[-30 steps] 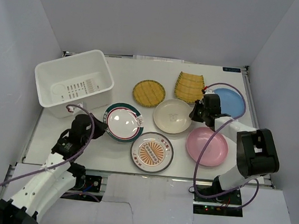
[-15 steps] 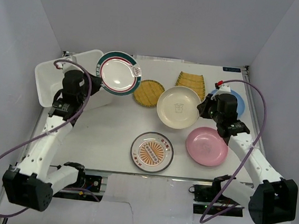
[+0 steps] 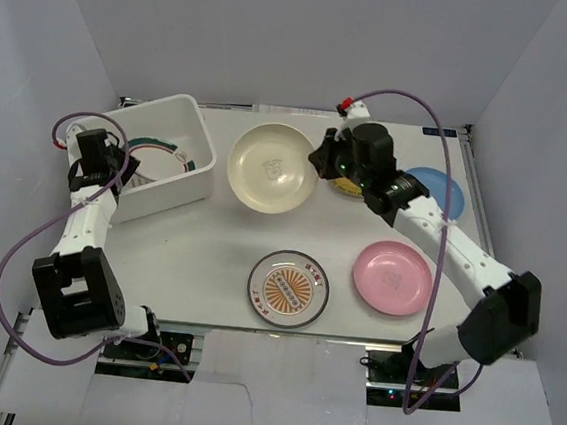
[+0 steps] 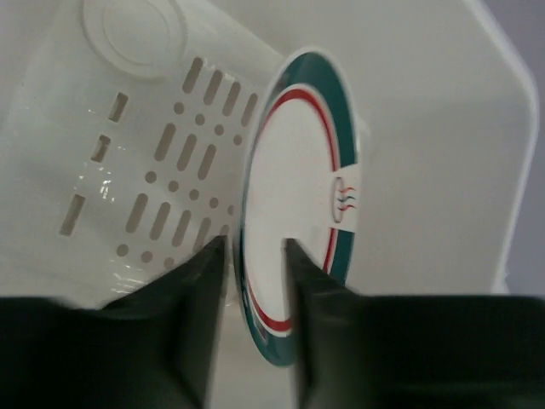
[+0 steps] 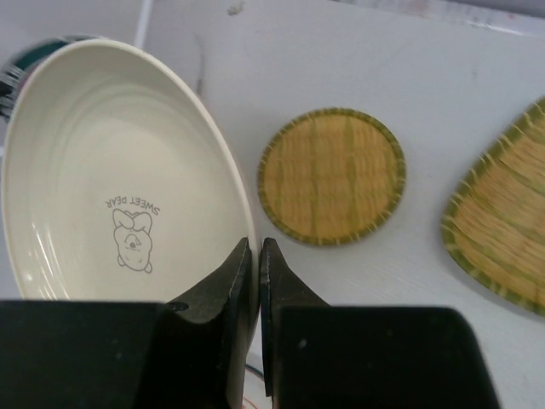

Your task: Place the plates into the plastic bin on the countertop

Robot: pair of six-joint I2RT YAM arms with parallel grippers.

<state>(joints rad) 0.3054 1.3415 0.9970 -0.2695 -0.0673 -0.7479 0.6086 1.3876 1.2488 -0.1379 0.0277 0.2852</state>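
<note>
- Left end effector (image 4: 255, 247) reaches down inside the plastic bin (image 3: 159, 199). Its two fingers stand apart, one on each side of the rim of the teal-rimmed white plate (image 4: 298, 170).
- That plate stands steeply on edge in the bin, over the slotted base and close to one tall side wall. A red ring runs inside its teal band.
- Right end effector (image 5: 258, 247) is clamped on the edge of the cream plate (image 5: 119, 179), with only a thin gap between the fingers where the rim sits.
- From above, the cream plate (image 3: 271, 167) hangs tilted over the bench (image 3: 199, 255), just to the right of the bin and not in it. A small bear drawing and lettering show in its bowl.
- Below the right wrist, the round yellow woven plate (image 5: 332, 175) lies flat on the bench, with the rectangular yellow woven plate (image 5: 502, 239) off to its side.
- On the bench, the white plate with an orange patterned centre (image 3: 289, 288) lies nearest the arm bases. The pink plate (image 3: 391, 276) is to its right and the light blue plate (image 3: 436, 190) is beyond the pink one, partly behind the right arm.
</note>
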